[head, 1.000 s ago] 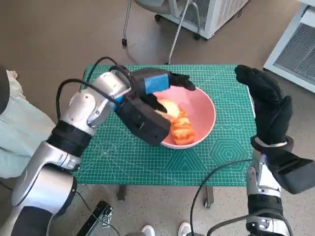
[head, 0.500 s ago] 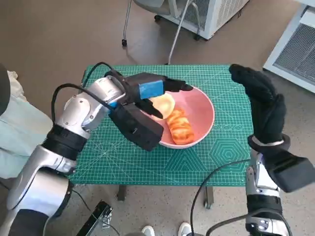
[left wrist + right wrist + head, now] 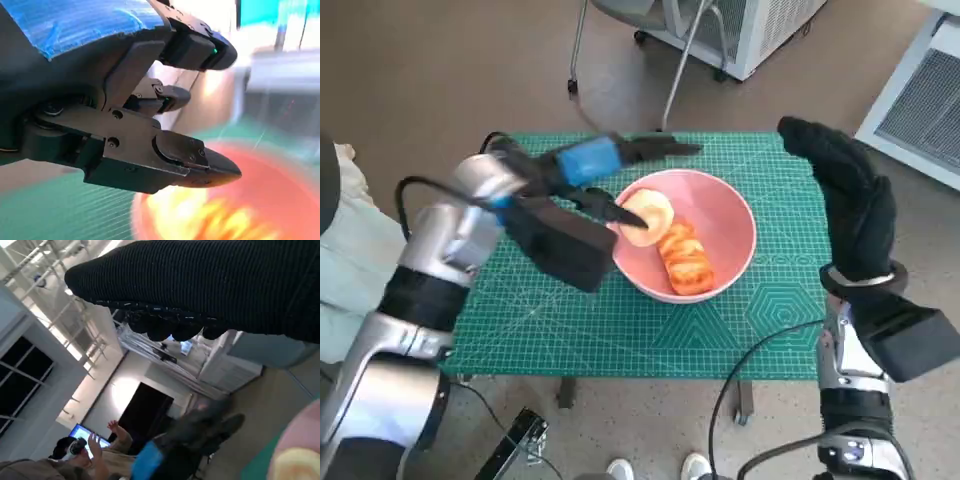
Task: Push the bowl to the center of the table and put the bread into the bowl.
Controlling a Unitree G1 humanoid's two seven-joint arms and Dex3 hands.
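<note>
The pink bowl [image 3: 720, 215] is sitting near the middle of the green cutting mat [image 3: 780, 300] that covers the table, and the bread [image 3: 685, 258] is lying inside it. The bread is showing as a golden-orange, ridged loaf stretching toward the near rim, with a paler, rounder piece [image 3: 650, 212] touching its far end. In the left wrist view the bowl [image 3: 280, 200] and bread [image 3: 200, 220] are blurring into pink and yellow smears. The left hand [image 3: 595, 165] is hovering above the bowl's left rim, fingers spread and gripping nothing. The right hand [image 3: 850, 195] is hanging raised over the table's right edge, fingers extended loosely and holding nothing. In the right wrist view a person [image 3: 75, 455] is sitting in the background.
</note>
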